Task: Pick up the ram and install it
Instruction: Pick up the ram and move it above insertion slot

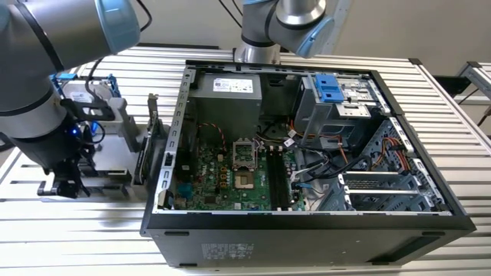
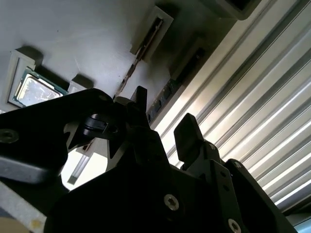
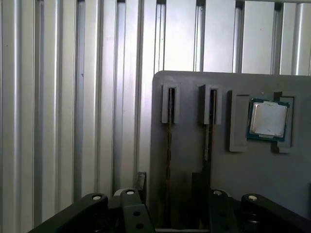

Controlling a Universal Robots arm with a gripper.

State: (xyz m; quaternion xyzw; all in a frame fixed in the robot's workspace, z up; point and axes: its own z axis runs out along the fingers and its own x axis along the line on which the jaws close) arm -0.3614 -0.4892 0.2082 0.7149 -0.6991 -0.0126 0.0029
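On the grey holder plate (image 3: 252,184), the ram (image 3: 169,145) stands on its long edge in a narrow slot, so in the first wrist view it shows as one thin dark line. Its long axis runs along the plate, parallel to the ribs of the metal counter (image 3: 63,97). One end sits in the small bracket near the plate's border and the other end points toward the claw (image 3: 170,187).

The claw is open above the plate. Its two black fingers (image 3: 141,183) are apart, one on each side of the ram, and I cannot see that they touch it. The second wrist view shows the same gap between the fingers (image 2: 187,131).

Beside the ram on the plate, in its own slot and parallel to it, stands a second stick (image 3: 212,126). It lies outside the claw's fingers, between the ram and the square silver processor (image 3: 266,119), which rests flat in a recess of the plate.

From the exterior view, the arm (image 1: 38,86) reaches down to the plate. The open computer case (image 1: 307,230) is just beside the plate, at the exterior view's right.
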